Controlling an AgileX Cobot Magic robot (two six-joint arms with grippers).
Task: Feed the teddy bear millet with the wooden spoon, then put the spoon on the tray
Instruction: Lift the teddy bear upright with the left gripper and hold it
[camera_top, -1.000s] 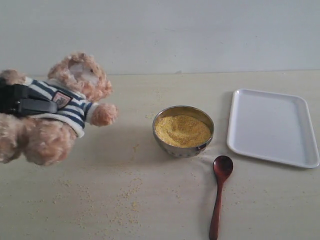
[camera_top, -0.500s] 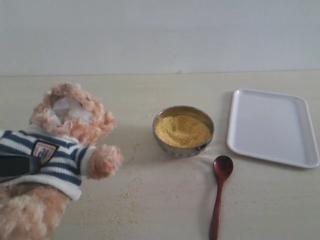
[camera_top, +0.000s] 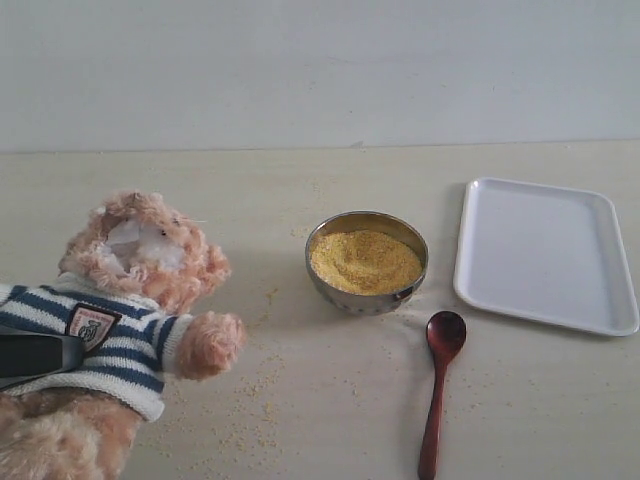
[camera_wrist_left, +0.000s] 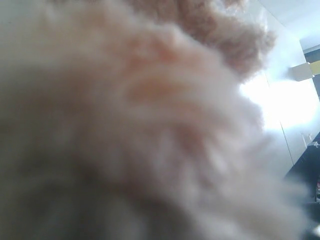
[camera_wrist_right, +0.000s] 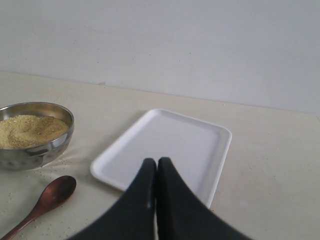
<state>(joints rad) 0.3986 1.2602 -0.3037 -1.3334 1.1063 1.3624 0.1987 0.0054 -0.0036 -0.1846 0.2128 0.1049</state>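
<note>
Exterior view: clamping bear (camera_top: 140, 290) round its striped middle with left gripper (camera_top: 60, 352), far left, well apart from bowl (camera_top: 366, 296) of millet (camera_top: 365, 260). Not yet touching spoon (camera_top: 438, 380), flat just beside bowl, near tray (camera_top: 545, 250). Keeping right gripper (camera_wrist_right: 156, 167) closed on nothing high up, short of tray. Probably positioning bear before scooping. Next: open right jaws, lower onto thin handle, pinch squarely.

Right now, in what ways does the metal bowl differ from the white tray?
The bowl is round and of shiny metal; the tray is rectangular, white, with rounded corners. The bowl is deep, while the tray is flat with a low rim. The bowl is full of millet; the tray holds nothing. The tray is also wider. Both stand on the table, near the wooden spoon.
</note>
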